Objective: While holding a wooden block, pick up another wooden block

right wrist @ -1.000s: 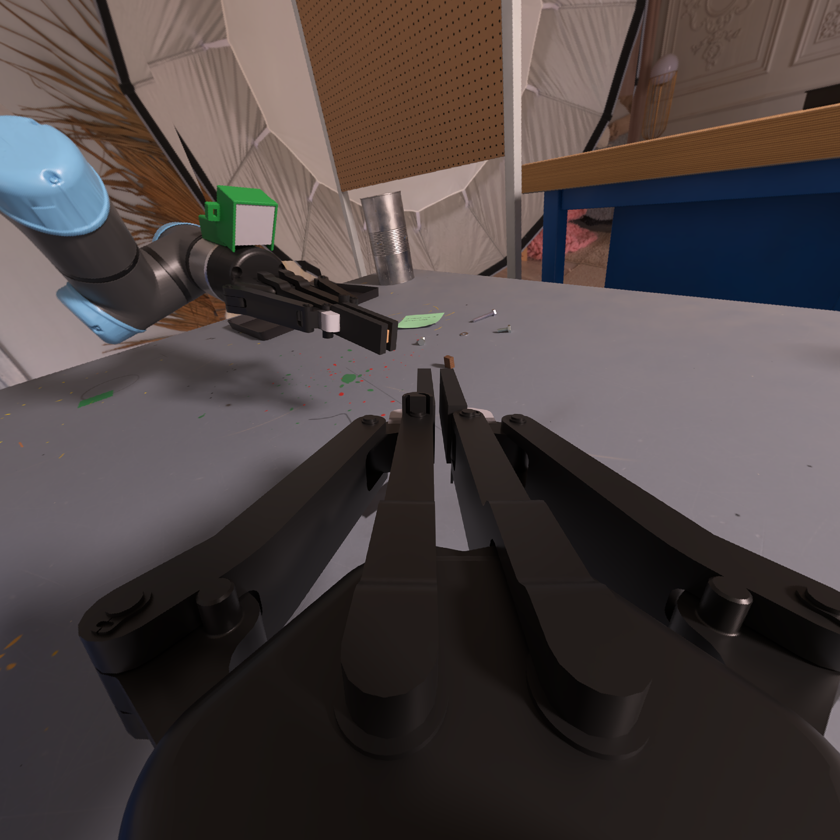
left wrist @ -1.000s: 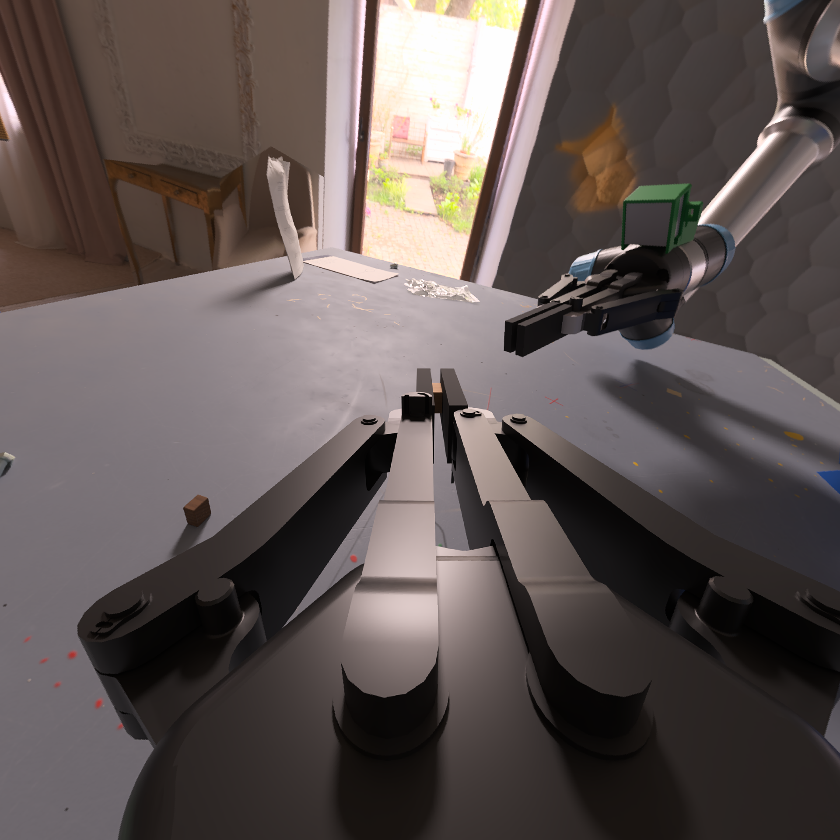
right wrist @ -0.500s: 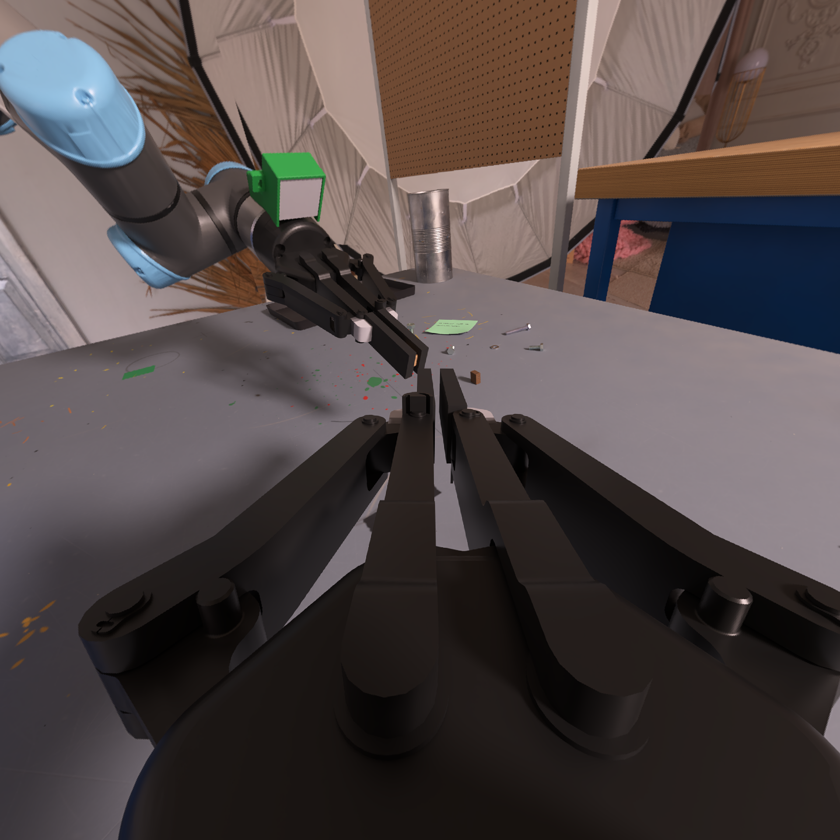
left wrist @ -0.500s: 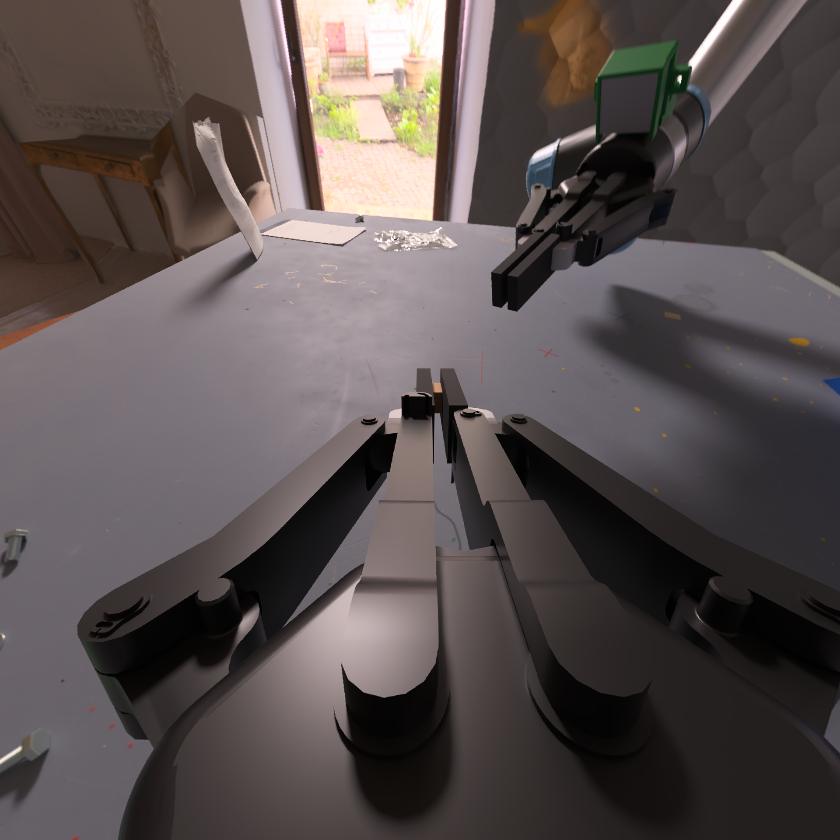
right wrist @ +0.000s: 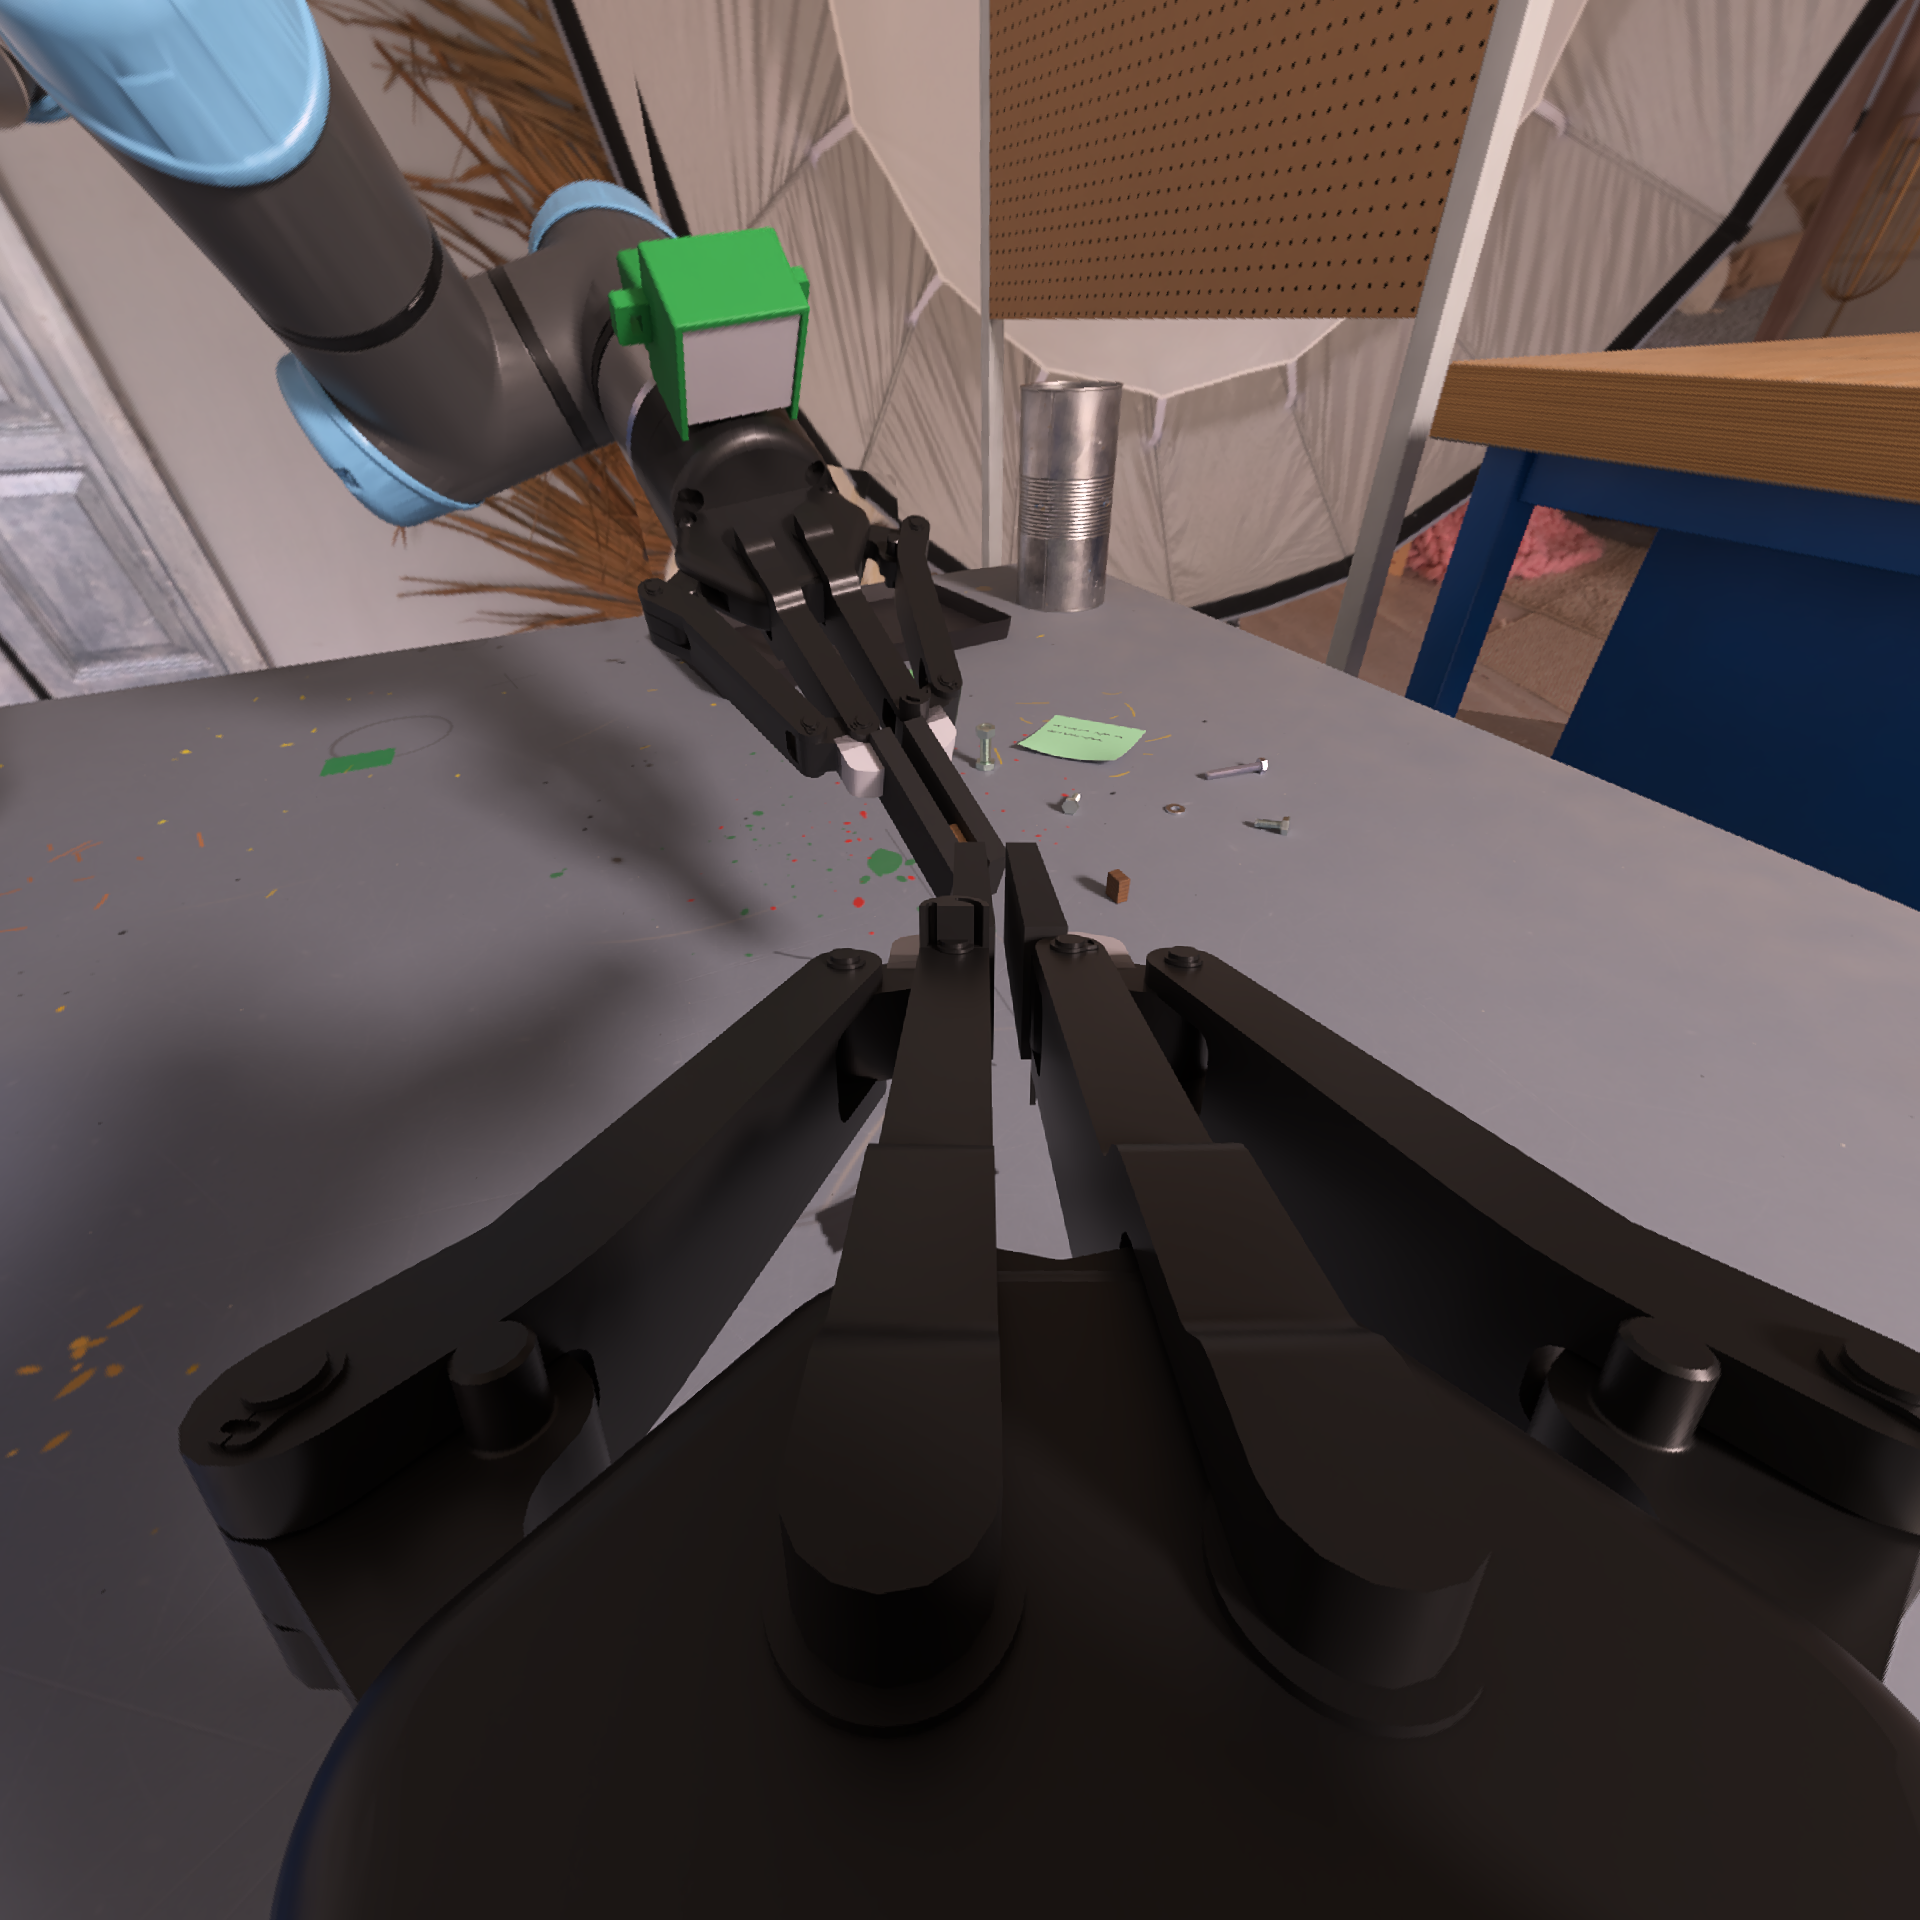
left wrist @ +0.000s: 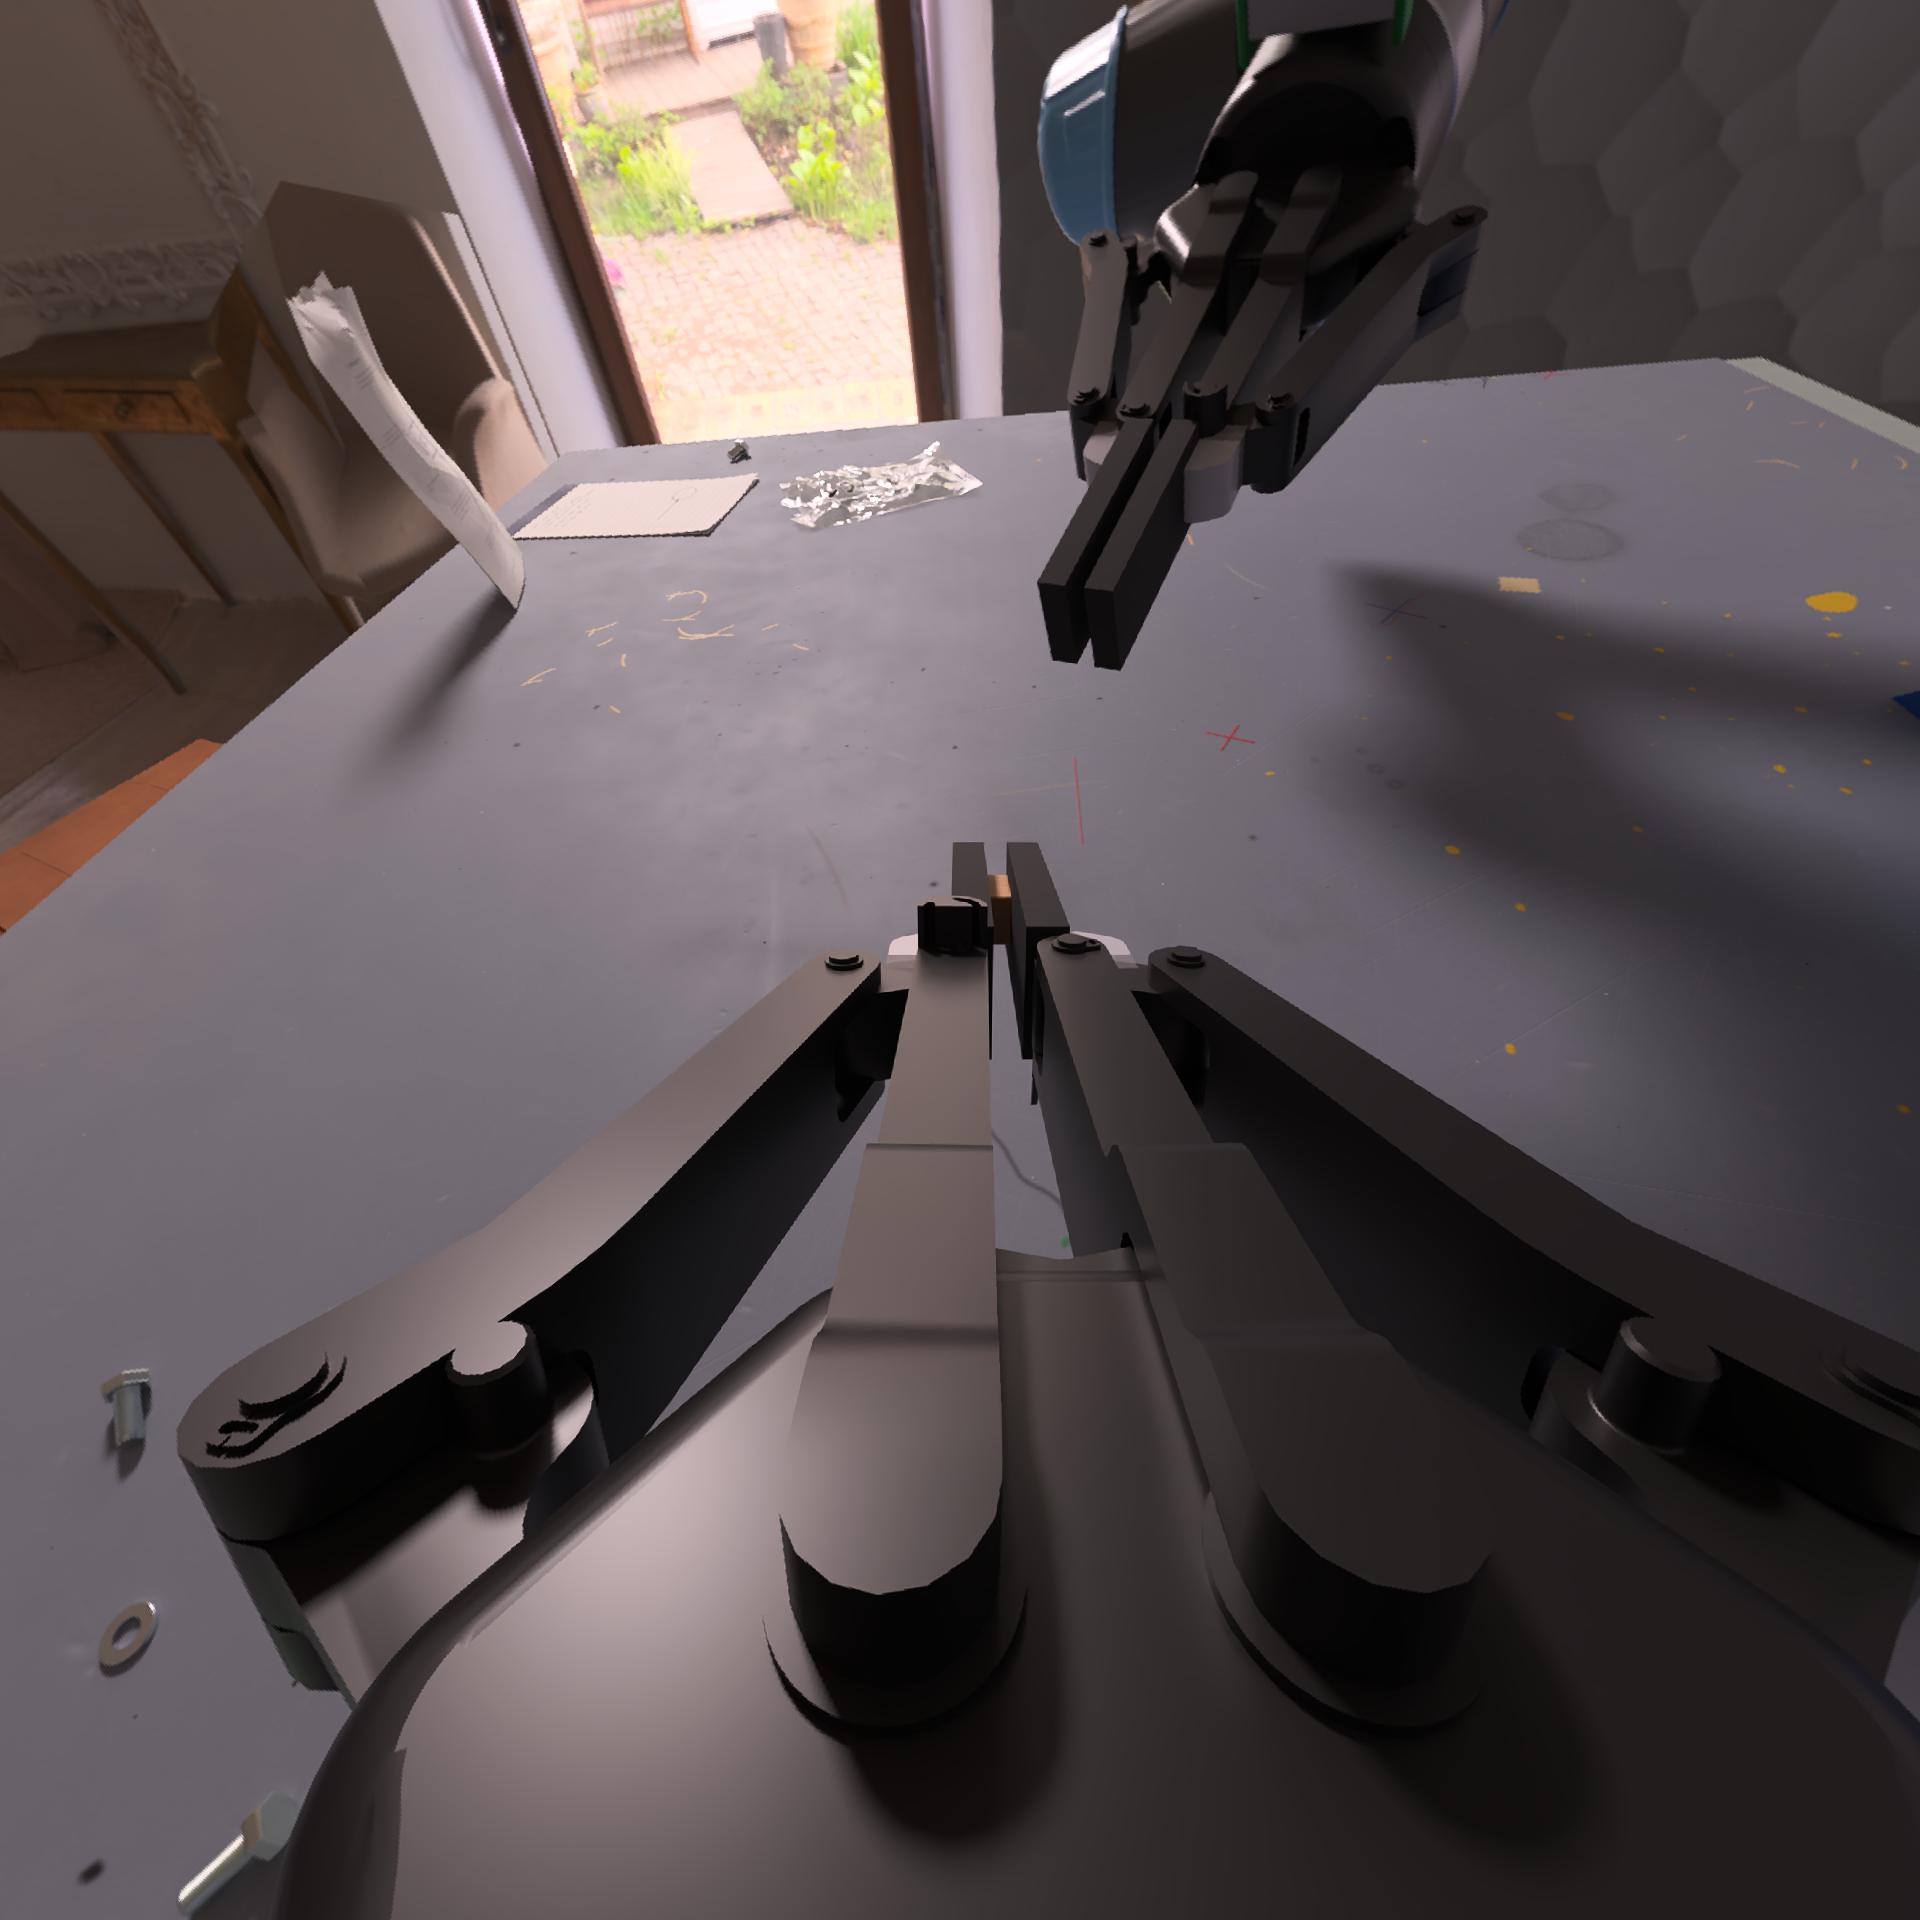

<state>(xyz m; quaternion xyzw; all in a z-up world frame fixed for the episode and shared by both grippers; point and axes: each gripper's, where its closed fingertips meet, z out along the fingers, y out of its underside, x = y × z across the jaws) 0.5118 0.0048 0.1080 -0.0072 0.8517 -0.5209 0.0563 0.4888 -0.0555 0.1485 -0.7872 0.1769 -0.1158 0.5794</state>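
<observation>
Left wrist view: left gripper (left wrist: 1000, 883) at frame centre, jaws clamped on a small wooden block (left wrist: 1001, 900) seen between the fingertips, above the grey table (left wrist: 520, 935). Right gripper (left wrist: 1091, 629) hangs in the upper right of the frame, fingers pressed together, nothing visible between them. Crumpled foil (left wrist: 878, 486) and a paper sheet (left wrist: 639, 507) lie upper centre; bolt (left wrist: 128, 1403) and washer (left wrist: 127, 1644) at the left edge.

Right wrist view: right gripper (right wrist: 1000, 878) at centre, jaws closed and empty. Second wooden block (right wrist: 1118, 885) rests on the table just right of the fingertips. Left gripper (right wrist: 961, 831) reaches in from the upper left, tips hidden behind the right gripper's left finger. Metal can (right wrist: 1068, 494) and green note (right wrist: 1081, 738) sit beyond.
</observation>
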